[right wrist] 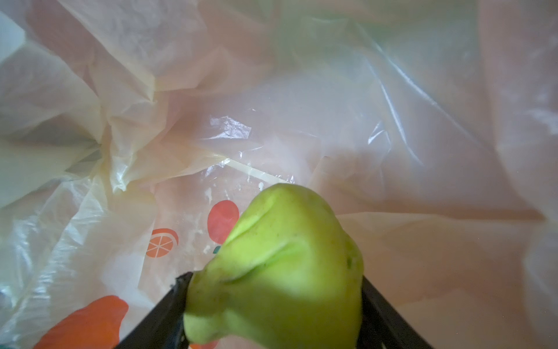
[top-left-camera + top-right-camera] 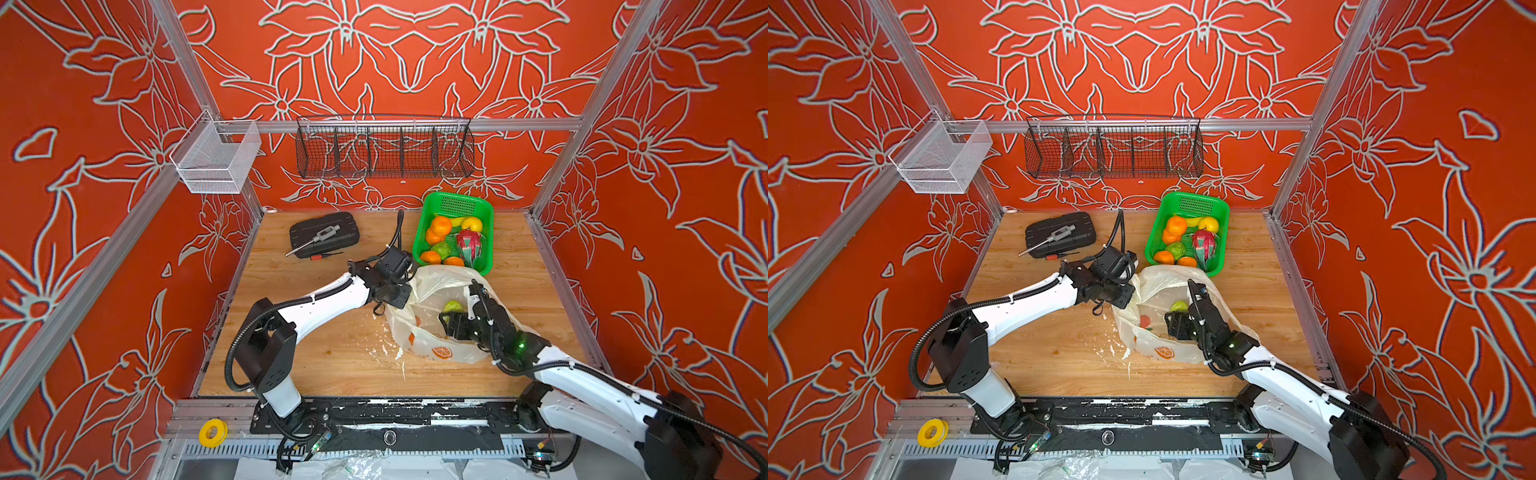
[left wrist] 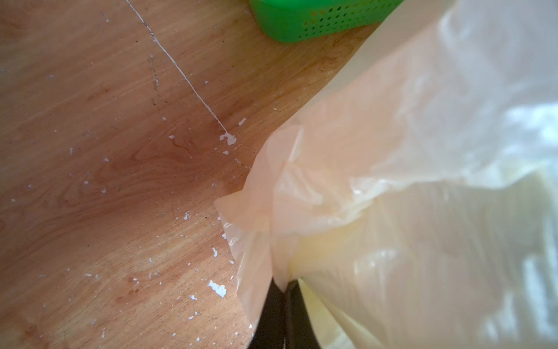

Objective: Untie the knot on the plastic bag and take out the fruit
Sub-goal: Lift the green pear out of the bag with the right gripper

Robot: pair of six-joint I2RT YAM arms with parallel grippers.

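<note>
Step in hand, by my reading: fruit removal. No knot showed. The plastic bag [image 2: 432, 286] lay on the tabletop [image 2: 311, 353] just in front of the green basket [image 2: 484, 216], its mouth gaping upward.

Left end effector [image 3: 285, 291] was pinched fully closed on a fold of the bag's rim, holding the mouth up. Right end effector [image 1: 273, 284] was inside the bag, jaws spread wide around a green fruit [image 1: 280, 241], both fingers against its sides.

Oranges [image 2: 440, 226] and a dragon fruit [image 2: 469, 245] sat in the basket.

Next move, I judged: lift the green fruit straight out through the mouth without snagging the film, then carry it to the basket, with the left holding the rim taut.
</note>
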